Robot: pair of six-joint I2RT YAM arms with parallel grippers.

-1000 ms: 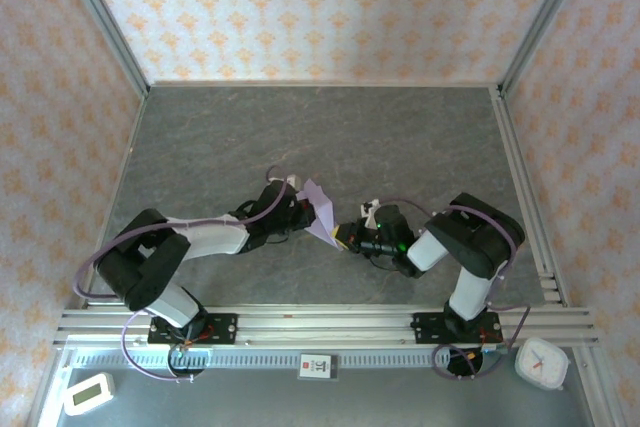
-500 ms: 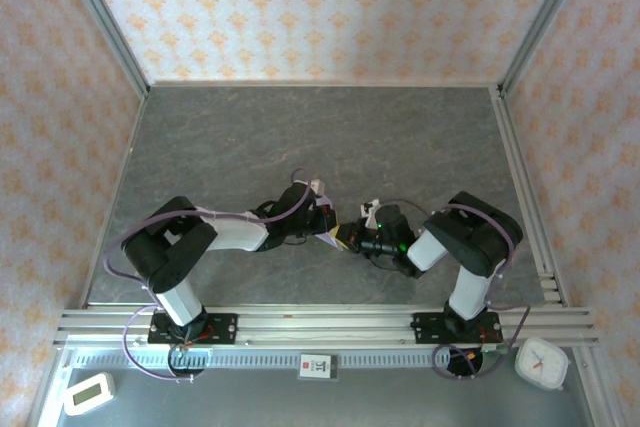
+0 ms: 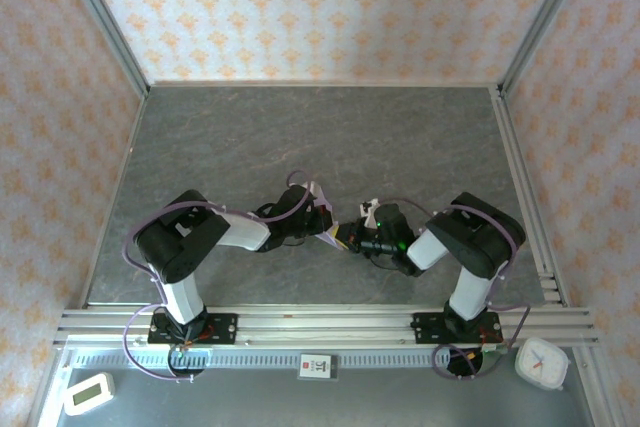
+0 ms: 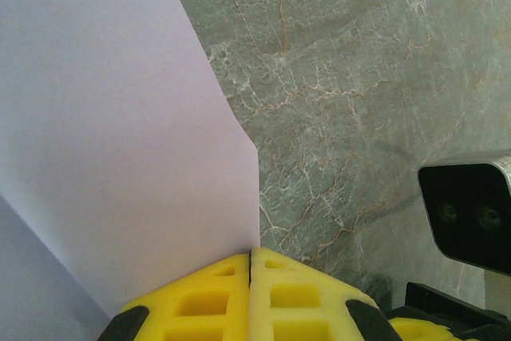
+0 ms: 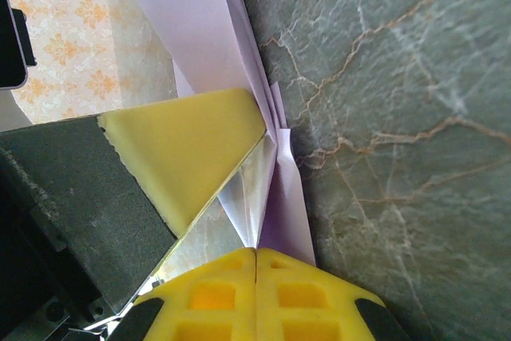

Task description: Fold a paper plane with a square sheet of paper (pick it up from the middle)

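Matte lilac sheet of paper (image 4: 120, 117), creased into stacked layers, is pinched by the yellow-foam-tipped left gripper (image 4: 251, 267) and right gripper (image 5: 255, 267) over the grey, veined, stone-look counter (image 4: 359, 53).

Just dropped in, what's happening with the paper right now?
The left gripper and right gripper are both shut on the lilac paper, pinching it from opposite sides over the table. Several folded layers show at the right gripper, so folding is underway; no finished plane yet.
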